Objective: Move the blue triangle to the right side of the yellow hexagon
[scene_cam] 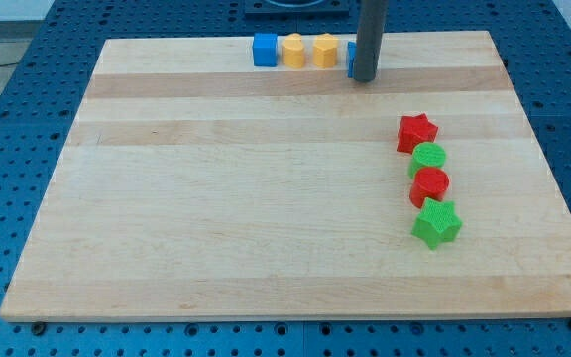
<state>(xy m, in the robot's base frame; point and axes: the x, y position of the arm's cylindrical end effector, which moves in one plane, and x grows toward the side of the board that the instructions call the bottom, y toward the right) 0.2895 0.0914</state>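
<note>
Camera view of a pale wooden board (266, 198) on a blue pegboard table (28, 109). Along the view's top edge sits a row: a blue cube (265, 50), a yellow block (292, 50), a yellow hexagon (325, 50), then a sliver of a blue block (350, 59), shape unclear, mostly hidden behind the rod. My tip (364, 78) touches that blue block's near side; it has no jaws. At the view's right, a column: red star (416, 132), green round block (428, 158), red round block (430, 184), green star (436, 222).

Bright, even overhead light — soft faint shadows, mild sheen on wood, sharp focus throughout
</note>
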